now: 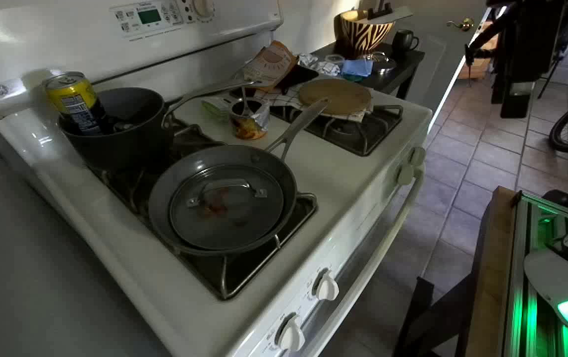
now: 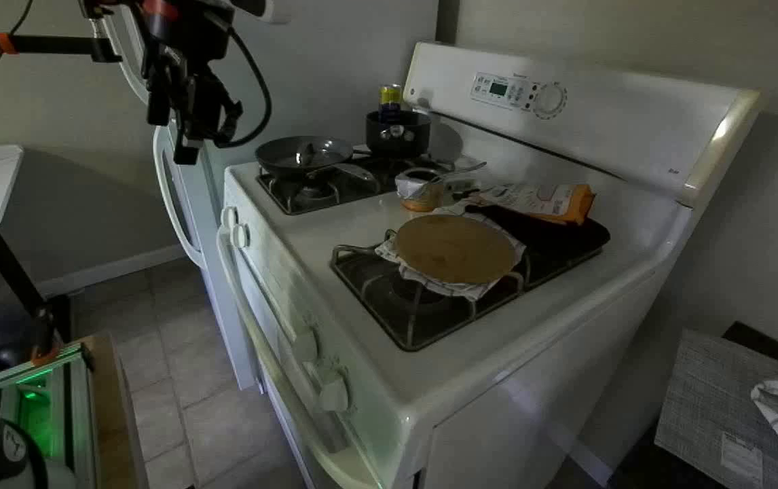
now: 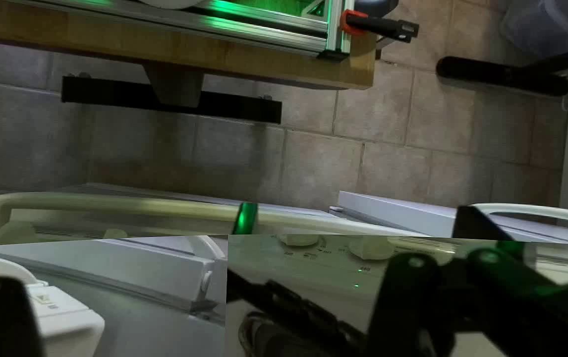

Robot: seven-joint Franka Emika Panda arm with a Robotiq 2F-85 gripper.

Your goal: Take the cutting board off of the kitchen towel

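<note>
The tan round cutting board (image 1: pixel 335 95) lies flat on the kitchen towel at one end of the stove; it also shows in an exterior view (image 2: pixel 453 248). The whitish checked kitchen towel (image 2: pixel 452 288) is mostly hidden under the board; its edges stick out over the burner grate, as in an exterior view (image 1: pixel 286 99). My gripper (image 2: pixel 207 141) hangs high in front of the stove, not over the board. It is empty. In the wrist view its fingertips (image 3: pixel 357 214) stand wide apart. Board and towel are out of the wrist view, whose lower part is torn.
A grey frying pan (image 1: pixel 162 220) with a lid has its handle pointing toward the board. A pot (image 1: pixel 120 134) holds a yellow can (image 1: pixel 73 101). An opened container (image 2: pixel 423 193), an orange package (image 2: pixel 538 200) and a black item (image 2: pixel 569 236) lie near the board. An oven handle (image 2: pixel 273 380) runs along the front.
</note>
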